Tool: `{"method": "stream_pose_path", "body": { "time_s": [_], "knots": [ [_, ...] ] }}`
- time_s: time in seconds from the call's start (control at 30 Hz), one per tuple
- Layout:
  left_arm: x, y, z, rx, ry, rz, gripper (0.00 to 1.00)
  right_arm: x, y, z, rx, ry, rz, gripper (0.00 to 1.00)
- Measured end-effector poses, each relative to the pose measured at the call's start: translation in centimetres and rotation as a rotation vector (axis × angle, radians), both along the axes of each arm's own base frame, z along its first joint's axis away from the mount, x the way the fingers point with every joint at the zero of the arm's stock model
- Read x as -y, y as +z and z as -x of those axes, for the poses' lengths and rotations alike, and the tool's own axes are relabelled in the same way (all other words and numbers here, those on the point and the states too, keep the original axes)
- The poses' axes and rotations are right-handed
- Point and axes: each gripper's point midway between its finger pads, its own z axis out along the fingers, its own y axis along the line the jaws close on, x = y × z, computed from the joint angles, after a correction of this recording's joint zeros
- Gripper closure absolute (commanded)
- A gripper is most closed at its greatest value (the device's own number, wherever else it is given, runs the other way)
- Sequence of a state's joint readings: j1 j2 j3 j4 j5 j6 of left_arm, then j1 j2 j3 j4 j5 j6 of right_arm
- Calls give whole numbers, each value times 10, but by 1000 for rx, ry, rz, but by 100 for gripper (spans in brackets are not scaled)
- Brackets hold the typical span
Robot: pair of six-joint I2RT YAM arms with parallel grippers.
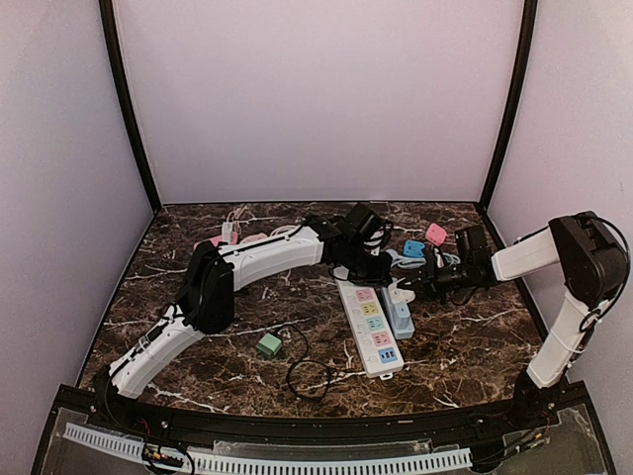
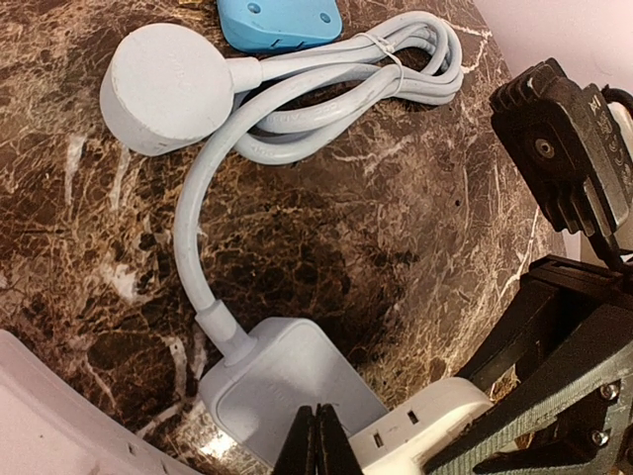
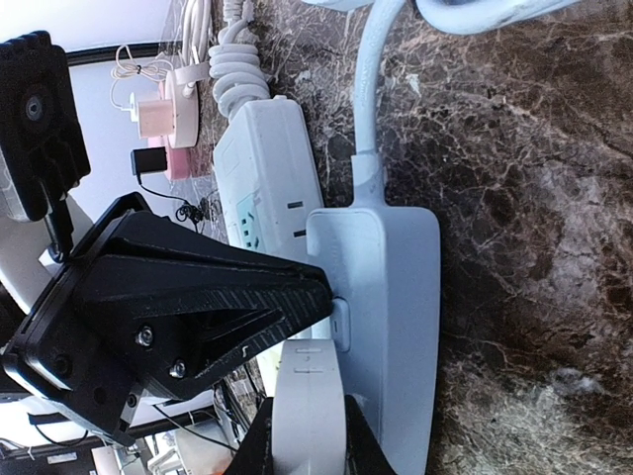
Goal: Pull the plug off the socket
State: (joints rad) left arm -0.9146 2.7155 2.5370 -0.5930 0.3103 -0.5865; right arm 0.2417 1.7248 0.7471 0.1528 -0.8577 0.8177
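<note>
A white plug [image 3: 308, 396] sits in a blue-grey socket strip [image 3: 396, 297] lying on the marble table. My right gripper [image 3: 307, 440] is shut on the plug from both sides. My left gripper [image 2: 318, 440] is shut, its tips together, resting on top of the strip [image 2: 267, 381] just beside the plug [image 2: 425, 421]. In the top view the strip [image 1: 401, 319] lies at centre right, with the left gripper [image 1: 379, 274] and the right gripper [image 1: 410, 289] meeting over the plug [image 1: 396, 293].
A long white power strip [image 1: 371, 329] with coloured sockets lies just left of the blue-grey one. The strip's coiled cord and round grey plug [image 2: 163, 84] lie behind it. Blue [image 1: 412, 248] and pink [image 1: 435, 234] adapters are farther back. A green adapter [image 1: 268, 344] with black cable [image 1: 309, 378] lies nearer.
</note>
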Motion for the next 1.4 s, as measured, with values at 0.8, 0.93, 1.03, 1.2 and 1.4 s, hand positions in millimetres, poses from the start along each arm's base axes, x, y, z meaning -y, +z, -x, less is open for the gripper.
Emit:
{"method": "stream_pose_path", "body": {
  "time_s": [0.8, 0.93, 1.03, 1.2, 1.4],
  "knots": [
    [-1, -1, -1, 24, -2, -18, 98, 0, -4, 0, -56, -18, -81, 100],
    [-1, -1, -1, 24, -2, -18, 99, 1, -5, 0, -53, -23, -86, 100],
    [-1, -1, 0, 24, -3, -18, 99, 1, -5, 1, -39, -24, -92, 100],
    [-1, -1, 0, 26, -2, -20, 99, 2, -5, 2, -14, -21, -80, 100],
    [0, -1, 1, 26, -5, -20, 99, 7, -2, 4, 17, -20, -24, 100]
  ]
}}
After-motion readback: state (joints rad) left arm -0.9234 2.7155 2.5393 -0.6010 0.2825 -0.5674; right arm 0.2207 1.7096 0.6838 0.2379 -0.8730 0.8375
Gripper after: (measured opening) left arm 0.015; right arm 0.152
